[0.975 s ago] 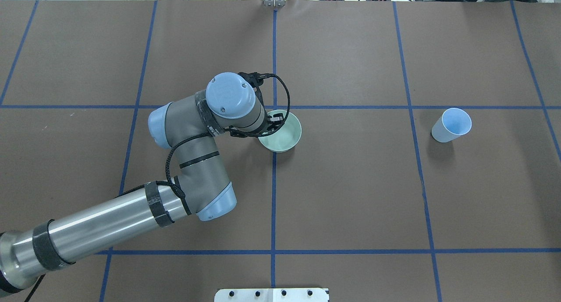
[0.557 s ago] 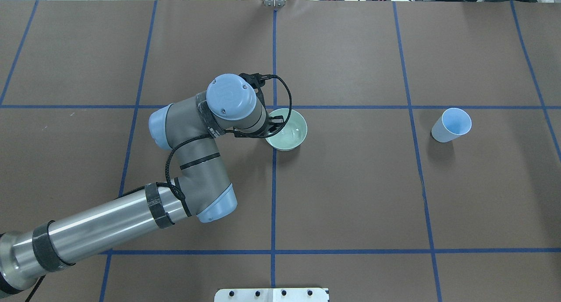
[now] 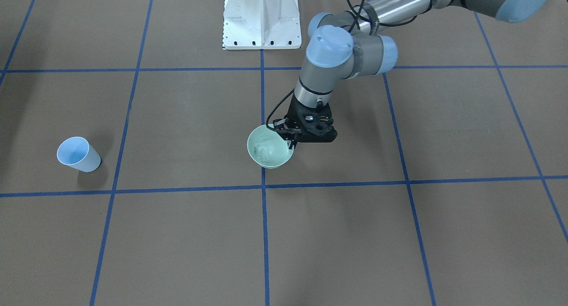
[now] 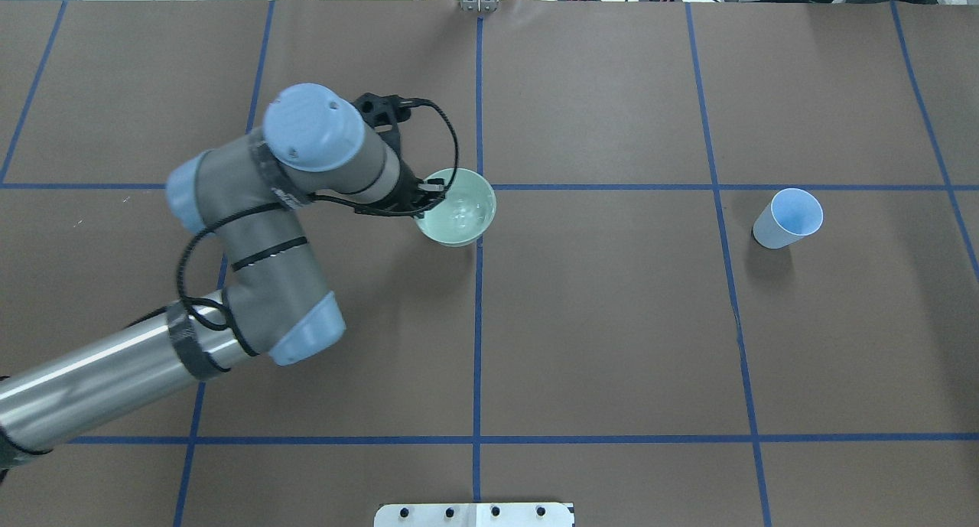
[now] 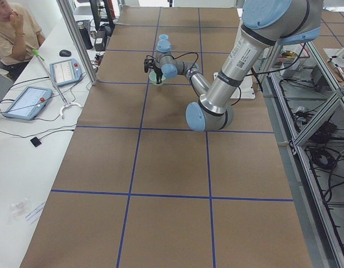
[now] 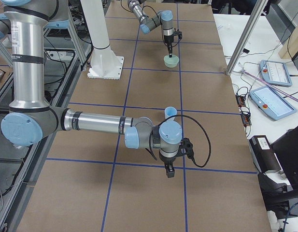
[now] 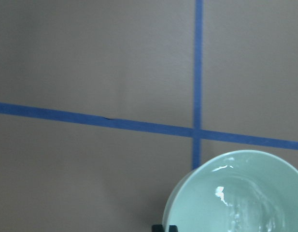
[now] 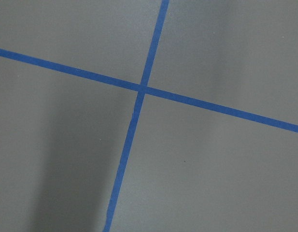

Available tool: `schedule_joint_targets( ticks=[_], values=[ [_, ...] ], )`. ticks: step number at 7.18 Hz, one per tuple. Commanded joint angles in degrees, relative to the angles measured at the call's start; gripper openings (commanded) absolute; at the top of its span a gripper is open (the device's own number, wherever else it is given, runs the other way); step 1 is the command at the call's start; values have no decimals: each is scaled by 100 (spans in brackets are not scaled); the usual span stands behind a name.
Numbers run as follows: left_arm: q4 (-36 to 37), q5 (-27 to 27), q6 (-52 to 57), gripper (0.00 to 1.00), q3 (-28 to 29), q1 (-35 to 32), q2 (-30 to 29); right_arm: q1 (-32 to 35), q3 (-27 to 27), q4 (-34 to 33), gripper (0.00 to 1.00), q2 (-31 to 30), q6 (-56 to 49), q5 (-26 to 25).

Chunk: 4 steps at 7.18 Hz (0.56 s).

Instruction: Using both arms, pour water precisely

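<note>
The table covering (image 4: 612,320) is matt brown paper, lined with smooth blue tape (image 4: 477,343). The bowl (image 4: 463,213) shows a glossy glaze; the cup (image 4: 788,217), matt. The left arm (image 4: 92,382) is satin metal, its joint caps (image 4: 313,127) smooth plastic.

No text, label, brand or number is legible in any view.

On my screens the table (image 4: 612,343) is covered in brown paper, marked into large squares by blue tape lines (image 4: 477,343). A white bench (image 5: 15,167) runs along one side with a tablet (image 5: 27,102), a control pendant (image 5: 68,70) and loose cables. An aluminium post (image 5: 76,39) stands at its edge. The light is even and the shadows are soft.
</note>
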Motion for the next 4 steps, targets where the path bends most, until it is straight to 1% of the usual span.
schedule_joint_targets(
  ticks=[1, 2, 3, 4],
  values=[
    [-63, -746, 1562, 0, -840, -799, 1467, 0, -18, 0, 100, 1, 0, 0],
    [-255, -810, 2267, 0, -947, -1099, 2005, 0, -27, 0, 100, 1, 0, 0],
    [-753, -1046, 2848, 0, -879, -1389, 2532, 0, -27, 0, 100, 1, 0, 0],
    [-1141, -1483, 3367, 0, -765, -1714, 2964, 0, -27, 0, 100, 1, 0, 0]
  ],
)
